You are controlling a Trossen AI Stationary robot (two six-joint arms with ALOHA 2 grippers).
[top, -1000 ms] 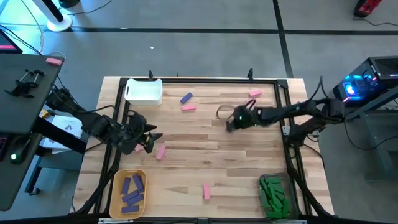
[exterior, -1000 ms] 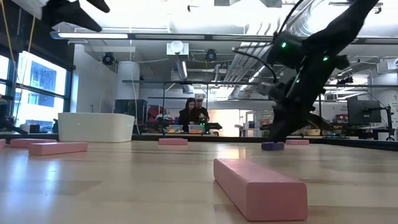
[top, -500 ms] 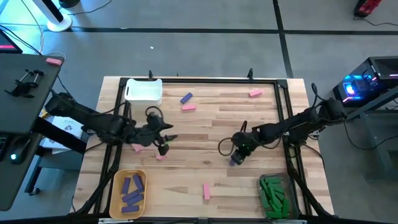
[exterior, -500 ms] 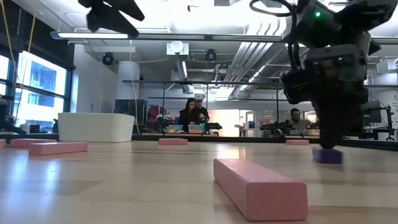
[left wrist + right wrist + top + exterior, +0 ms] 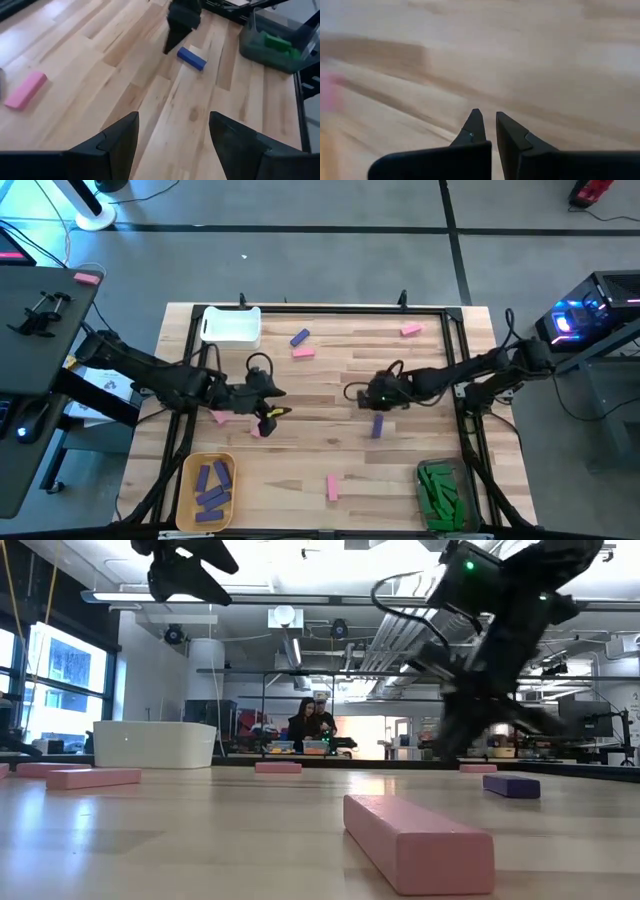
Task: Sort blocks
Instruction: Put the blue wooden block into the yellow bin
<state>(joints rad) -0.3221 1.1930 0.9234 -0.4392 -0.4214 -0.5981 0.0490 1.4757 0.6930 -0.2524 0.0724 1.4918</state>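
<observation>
Low view: wooden table (image 5: pixel 200 840), two people (image 5: pixel 311 725) behind.

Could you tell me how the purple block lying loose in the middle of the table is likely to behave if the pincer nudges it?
The purple block lies flat on the smooth wooden table, so it would probably slide, not roll. Its straight edges suggest it is stiff. It looks small beside the right pincer, so it is likely light.
</observation>
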